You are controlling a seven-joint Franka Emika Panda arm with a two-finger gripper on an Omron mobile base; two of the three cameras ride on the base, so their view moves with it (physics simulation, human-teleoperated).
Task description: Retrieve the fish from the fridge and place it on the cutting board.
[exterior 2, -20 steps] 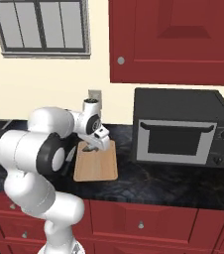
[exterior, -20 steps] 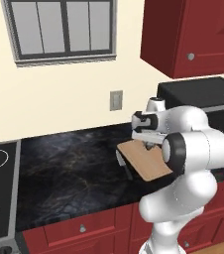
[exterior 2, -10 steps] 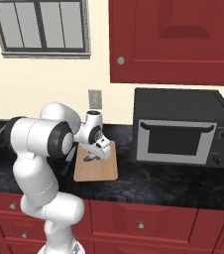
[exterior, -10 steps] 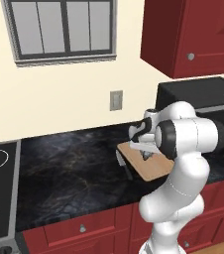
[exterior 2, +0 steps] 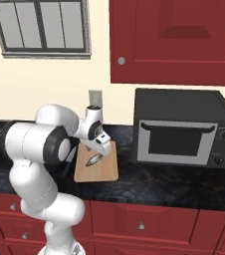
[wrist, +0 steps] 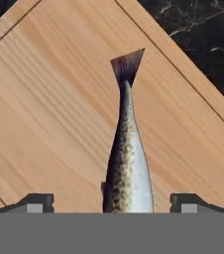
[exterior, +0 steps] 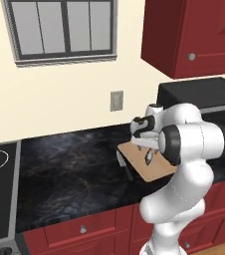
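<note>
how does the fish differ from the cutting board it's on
The fish is slim, tapered and speckled dark grey with a pale side; the cutting board is broad, flat, rectangular and light tan with wood grain. The fish covers only a narrow strip, while the board spreads well beyond it on all sides. The fish ends in a fan-shaped tail; the board has straight edges. Only the board lies flat on the black countertop.

fish [exterior 2: 93, 160] lying on cutting board [exterior 2: 107, 169] | gripper [exterior 2: 99, 147] just above | microwave [exterior 2: 184, 133] beside

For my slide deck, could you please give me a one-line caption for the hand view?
Open gripper above a speckled silver-grey fish lying on the light tan wooden cutting board.
</note>
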